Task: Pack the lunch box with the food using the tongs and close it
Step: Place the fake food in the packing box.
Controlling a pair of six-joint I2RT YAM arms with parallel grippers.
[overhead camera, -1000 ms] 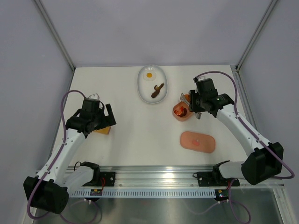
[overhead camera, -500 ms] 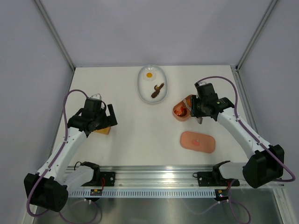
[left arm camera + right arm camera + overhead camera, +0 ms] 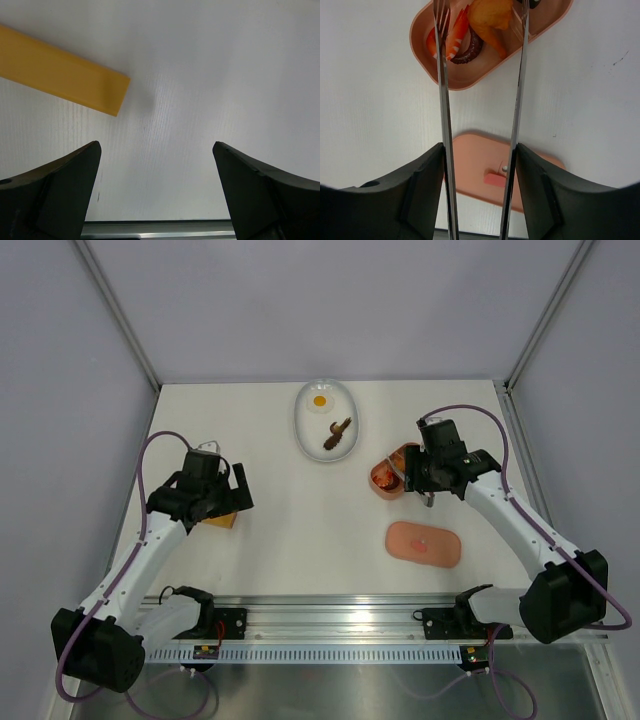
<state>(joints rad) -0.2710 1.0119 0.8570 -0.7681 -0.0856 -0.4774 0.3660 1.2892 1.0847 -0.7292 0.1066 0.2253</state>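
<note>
Mid-packing, to judge by the layout. Grips tongs (image 3: 441, 100) in right gripper (image 3: 479, 162), jaws closed around the two thin arms yet slack enough to leave them sprung apart. Hovers with the tips over box (image 3: 465, 84), spread wide and pinching nothing. Reads as the release end of a drop.

Sits on the table to the right of dish (image 3: 303, 430), that box, with lid (image 3: 424, 544) lying flat nearby, toward the arm bases, apart from it. Already holds shrimp (image 3: 456, 32), a dark curled piece (image 3: 470, 52) and a fried orange piece (image 3: 490, 20). Not yet packed: egg (image 3: 320, 400) and brown piece (image 3: 337, 432), both on the dish.

Hangs idle on the other side: left gripper (image 3: 156, 150), jaws wide and empty, above bare table just beside yellow block (image 3: 60, 75).

Next move, probably: lift the tongs straight up clear of the box wall, swing across to the dish, and straddle the brown piece with the tips open. Then squeeze only until both tips bite. Calls for a low, level approach on the egg, likely thin and apt to slip. After that, set the tongs down and fit the lid squarely over the box.
</note>
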